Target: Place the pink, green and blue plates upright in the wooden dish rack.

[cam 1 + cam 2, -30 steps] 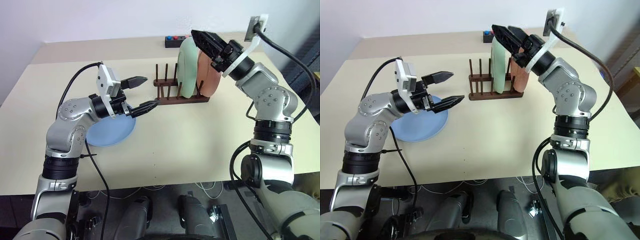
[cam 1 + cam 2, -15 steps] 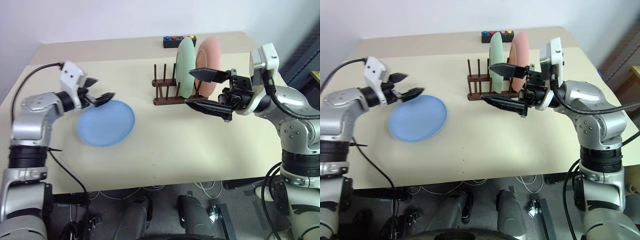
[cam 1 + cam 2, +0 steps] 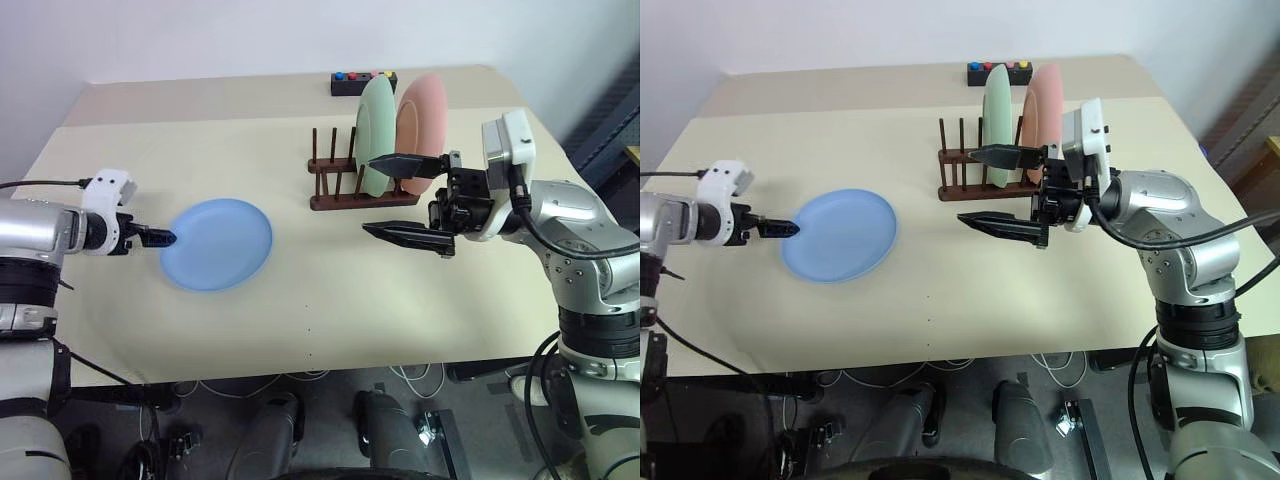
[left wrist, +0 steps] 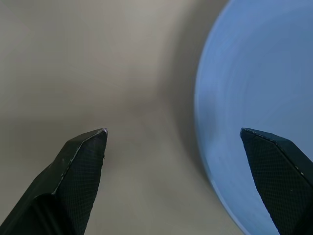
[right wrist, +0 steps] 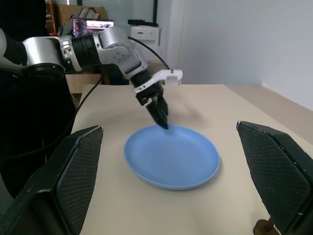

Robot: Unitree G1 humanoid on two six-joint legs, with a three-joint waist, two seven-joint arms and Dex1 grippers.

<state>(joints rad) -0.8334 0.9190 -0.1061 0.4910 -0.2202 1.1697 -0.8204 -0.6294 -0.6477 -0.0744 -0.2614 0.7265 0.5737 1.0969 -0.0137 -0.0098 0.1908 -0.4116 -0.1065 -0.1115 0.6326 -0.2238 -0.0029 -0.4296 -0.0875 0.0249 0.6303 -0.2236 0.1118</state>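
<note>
Where head views blur: left end effector (image 4: 173, 147) astride blue plate (image 4: 259, 98) rim (perhaps touching)

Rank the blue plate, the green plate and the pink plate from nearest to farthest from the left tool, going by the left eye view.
1. Blue plate: flat on the table, its rim right at the left tool.
2. Green plate: upright in the wooden dish rack, far across the table.
3. Pink plate: upright just behind the green one, farthest.
</note>
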